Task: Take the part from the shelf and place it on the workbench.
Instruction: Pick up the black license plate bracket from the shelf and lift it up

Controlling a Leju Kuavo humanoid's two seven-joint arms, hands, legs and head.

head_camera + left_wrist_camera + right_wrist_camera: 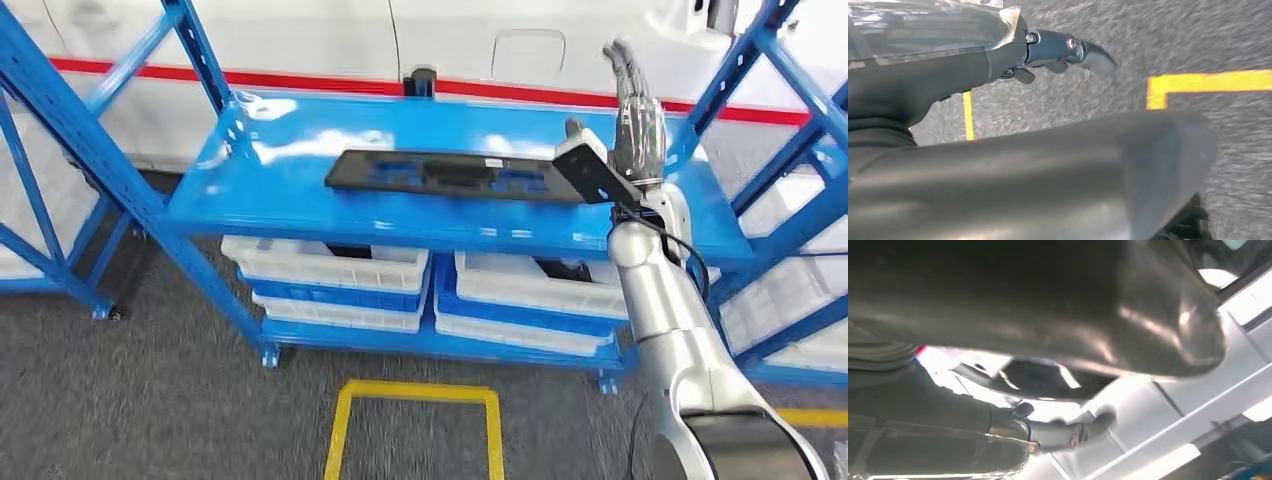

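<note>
Nearest, the left hand [1068, 52] hangs over the grey floor [1198, 40], fingers open and holding nothing — idle by the look of it. Farther out, the right hand [635, 125] stands raised at the right end of the part [450, 175], fingers straight and holding nothing, seemingly poised to grasp. The long black part lies flat on the blue shelf [300, 210] — not yet lifted.

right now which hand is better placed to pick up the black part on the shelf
The right. The right hand is raised at the shelf, fingers apart, beside the right end of the black part. The left hand hangs low over the floor by the yellow line.
</note>
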